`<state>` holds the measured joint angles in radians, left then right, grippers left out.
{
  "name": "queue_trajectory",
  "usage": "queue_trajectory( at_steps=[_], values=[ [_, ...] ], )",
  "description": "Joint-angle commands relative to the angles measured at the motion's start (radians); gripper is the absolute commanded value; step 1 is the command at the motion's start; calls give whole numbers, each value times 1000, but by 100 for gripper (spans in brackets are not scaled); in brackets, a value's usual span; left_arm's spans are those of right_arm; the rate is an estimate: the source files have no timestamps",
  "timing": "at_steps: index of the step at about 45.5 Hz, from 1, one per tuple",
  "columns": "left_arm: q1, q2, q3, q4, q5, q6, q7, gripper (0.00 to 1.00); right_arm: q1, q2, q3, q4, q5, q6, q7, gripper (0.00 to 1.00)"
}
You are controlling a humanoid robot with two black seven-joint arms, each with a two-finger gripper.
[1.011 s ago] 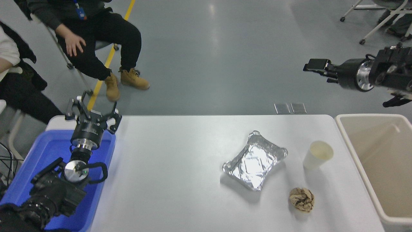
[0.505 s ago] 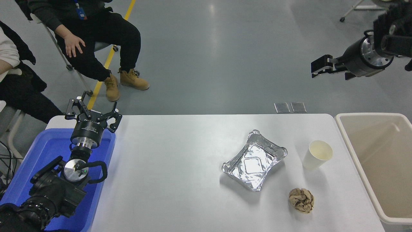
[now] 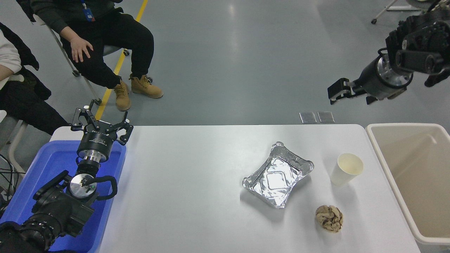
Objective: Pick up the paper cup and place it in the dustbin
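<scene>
Blue plastic bin (image 3: 42,175) is sitting at the desk's (image 3: 182,196) left end, with the left gripper (image 3: 101,124) hanging over its far rim, jaws spread open. Two people are sitting beyond that corner. Mid-desk, a foil tray (image 3: 277,174) is lying empty. Just right of it the paper cup (image 3: 346,169) is standing upright, a crumpled brown paper ball (image 3: 329,218) lying nearer the camera. The right gripper (image 3: 339,92) is hanging above the floor beyond the desk, well apart from the cup; its jaws are spread open. The beige dustbin (image 3: 378,154) is standing at the desk's right end.
</scene>
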<state>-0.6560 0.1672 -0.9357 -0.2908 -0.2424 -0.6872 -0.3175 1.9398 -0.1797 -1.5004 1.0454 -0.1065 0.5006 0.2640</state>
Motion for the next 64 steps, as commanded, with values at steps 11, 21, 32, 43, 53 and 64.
queue_trajectory(
  at_steps=[11, 21, 32, 43, 53, 64],
  values=[
    [1, 0, 0, -1, 0, 0, 0, 99, -223, -77, -9, -42, -87, -119, 0, 100],
    [1, 0, 0, 1, 0, 0, 0, 99, -343, -81, 3, -114, -76, -181, 0, 100],
    [1, 0, 0, -1, 0, 0, 0, 99, -513, -80, 49, -255, -68, -212, 0, 100],
    [-1, 0, 0, -1, 0, 0, 0, 99, -581, -92, 72, -320, -67, -221, 0, 100],
    [1, 0, 0, -1, 0, 0, 0, 99, -634, -112, 101, -349, -68, -240, 0, 100],
    [1, 0, 0, -1, 0, 0, 0, 99, -708, -110, 175, -387, -68, -267, 0, 100]
  ],
)
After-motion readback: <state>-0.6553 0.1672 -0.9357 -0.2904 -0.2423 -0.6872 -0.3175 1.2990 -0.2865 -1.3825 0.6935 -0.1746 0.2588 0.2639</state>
